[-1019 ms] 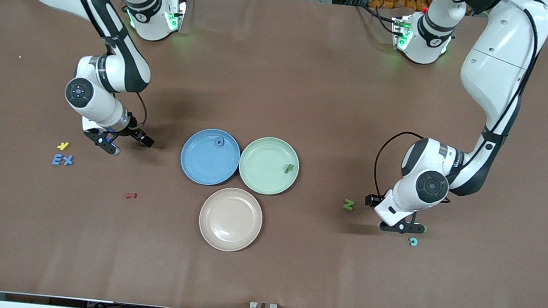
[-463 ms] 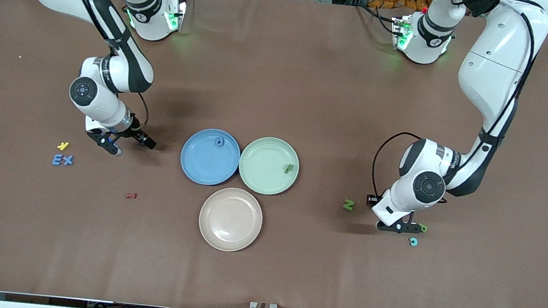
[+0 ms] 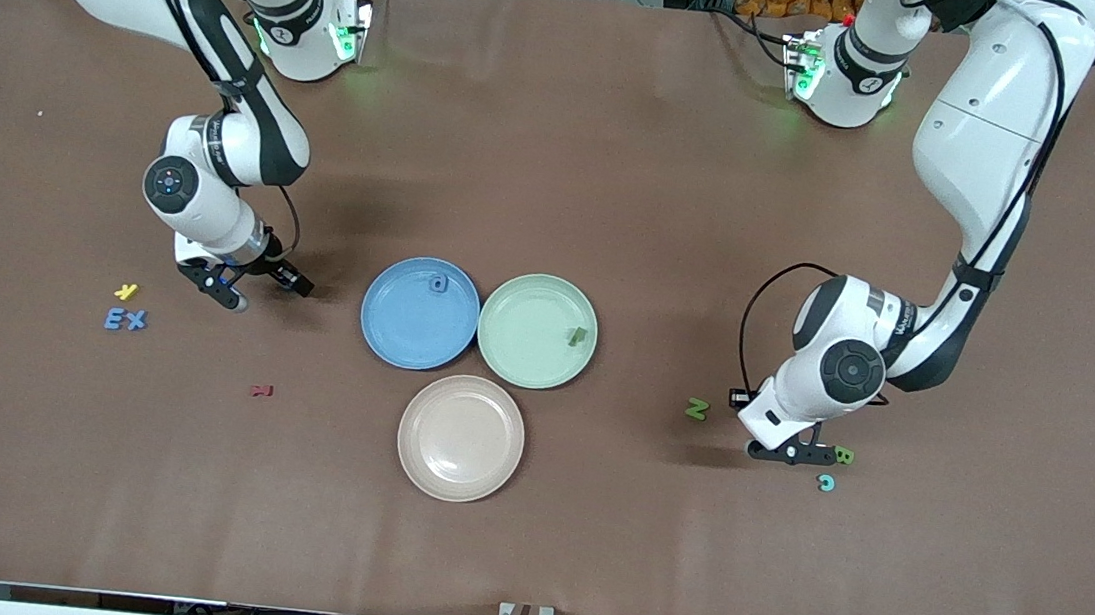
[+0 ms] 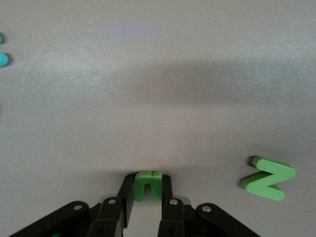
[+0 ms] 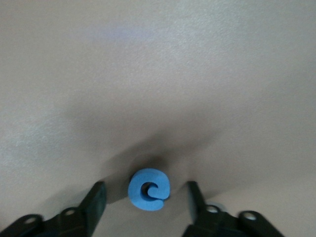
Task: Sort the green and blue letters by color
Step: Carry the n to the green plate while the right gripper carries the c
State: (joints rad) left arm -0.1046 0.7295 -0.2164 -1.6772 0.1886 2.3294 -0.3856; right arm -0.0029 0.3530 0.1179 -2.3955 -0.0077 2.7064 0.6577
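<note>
My left gripper (image 3: 790, 453) (image 4: 147, 180) is shut on a green letter (image 4: 148, 187), low over the table at the left arm's end. A green N (image 3: 695, 409) (image 4: 269, 177), a green B (image 3: 843, 456) and a teal letter (image 3: 826, 482) lie around it. My right gripper (image 3: 223, 291) (image 5: 145, 191) is open, its fingers on either side of a blue letter (image 5: 148, 190) on the table. Blue E (image 3: 114, 318) and X (image 3: 136, 319) lie near it. The blue plate (image 3: 399, 333) holds a blue letter (image 3: 437, 284). The green plate (image 3: 524, 345) holds a green letter (image 3: 577, 335).
A pink plate (image 3: 461, 437) sits nearer the front camera than the other two plates, just clear of them. A small yellow letter (image 3: 125, 291) lies by the E and X. A dark red letter (image 3: 262, 390) lies between them and the pink plate.
Both arms have shifted slightly toward the plates. The left gripper's move has uncovered more of the green B beside it.
</note>
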